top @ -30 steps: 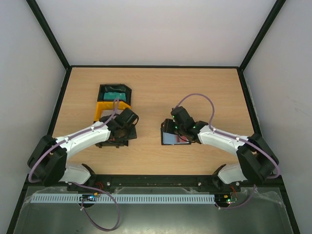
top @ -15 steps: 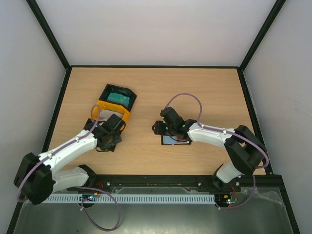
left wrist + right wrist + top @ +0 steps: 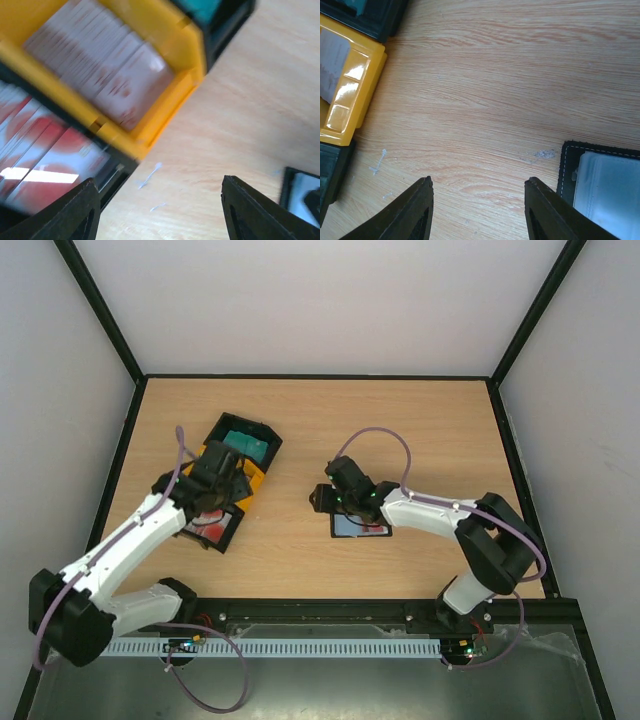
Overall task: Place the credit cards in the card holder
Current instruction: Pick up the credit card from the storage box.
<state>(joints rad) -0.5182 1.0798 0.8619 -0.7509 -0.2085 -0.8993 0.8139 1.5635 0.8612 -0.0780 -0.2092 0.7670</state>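
left fingers (image 3: 260, 215) apart, empty | right fingers (image 3: 415, 210) apart, empty, near card holder (image 3: 600, 185)

Overhead view — two close wrist views

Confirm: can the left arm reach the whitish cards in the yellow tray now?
Probably yes. The left gripper hangs open and empty right by the yellow tray; the whitish cards lie uncovered in it, with nothing over them.
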